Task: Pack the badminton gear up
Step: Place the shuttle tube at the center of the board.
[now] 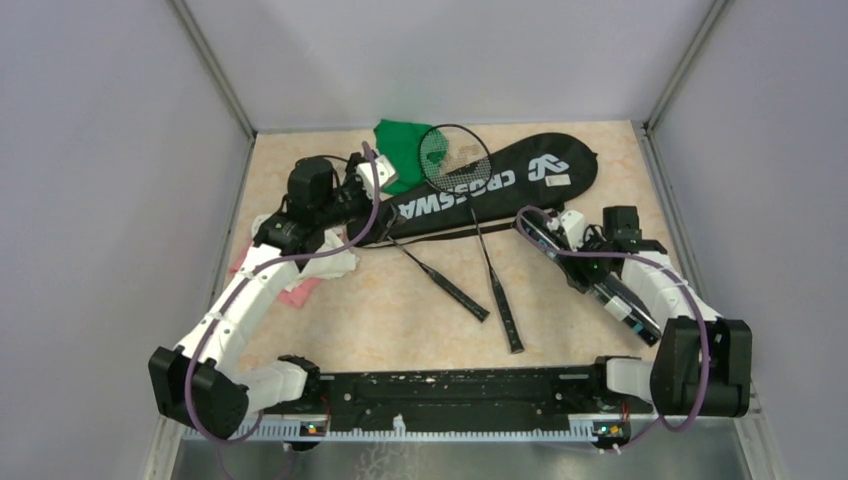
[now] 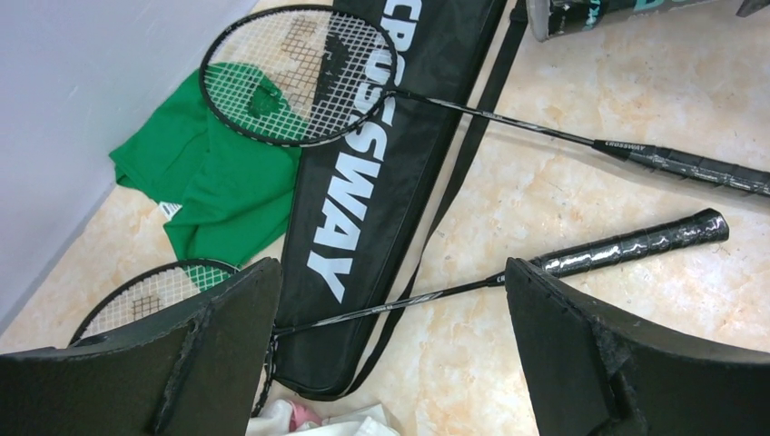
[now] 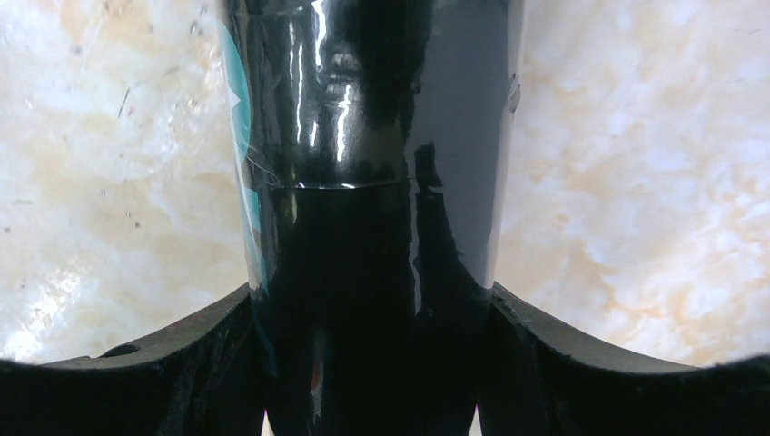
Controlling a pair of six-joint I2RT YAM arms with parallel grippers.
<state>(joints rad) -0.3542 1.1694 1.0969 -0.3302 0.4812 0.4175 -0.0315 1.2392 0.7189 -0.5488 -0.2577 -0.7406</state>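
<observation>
While the left hand (image 2: 392, 295) hangs with its fingers spread wide over the narrow end of the CROSSWAY bag (image 1: 505, 178), the right hand (image 3: 370, 292) is pinching the black tube (image 3: 363, 136) at the right of the worktop (image 1: 380, 320). One racket (image 2: 300, 77) rests its head on bag and green cloth (image 2: 218, 191) — the other racket (image 2: 626, 245) lies just beside the left hand, both handles on bare worktop.

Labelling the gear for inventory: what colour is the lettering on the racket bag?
White, on the black racket bag; it shows best in the left wrist view.
</observation>
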